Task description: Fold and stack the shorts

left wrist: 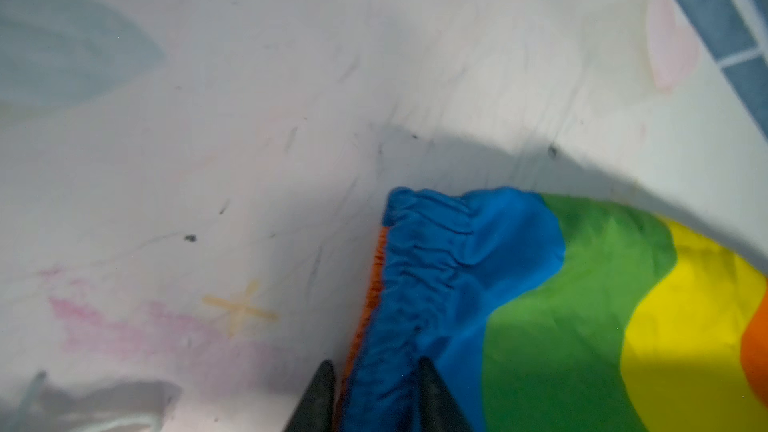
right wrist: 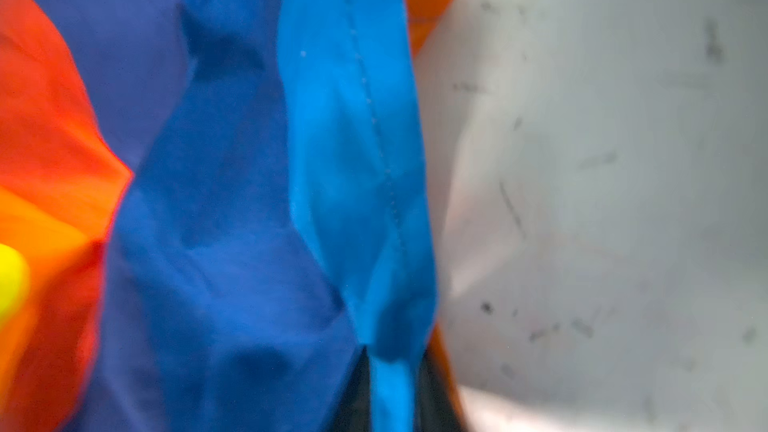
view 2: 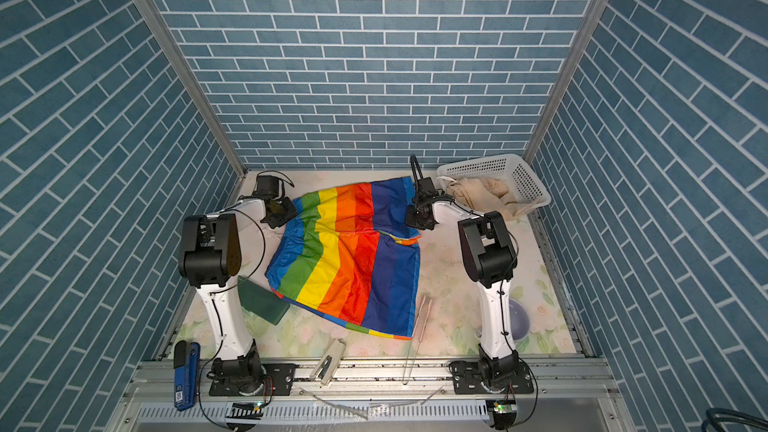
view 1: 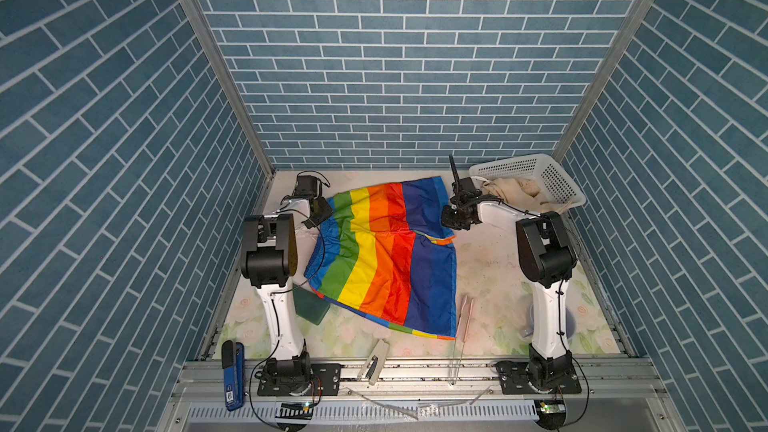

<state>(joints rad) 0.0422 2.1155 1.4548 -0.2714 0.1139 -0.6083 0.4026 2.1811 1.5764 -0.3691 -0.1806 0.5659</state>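
Left wrist view: left gripper (left wrist: 376,363) clamped on the gathered blue waistband of the rainbow shorts (left wrist: 540,305), far-left corner; right wrist view: right gripper (right wrist: 395,371) closed on the light-blue hem of the far leg. Looks like the start of the first fold: rainbow shorts spread flat mid-table (view 1: 490,268), waistband left, legs right, beige shorts (view 1: 519,193) heaped in the white basket (view 1: 557,184) at far right. Next probably calls for lifting both corners together and carrying the far half over the near half, taut and level.
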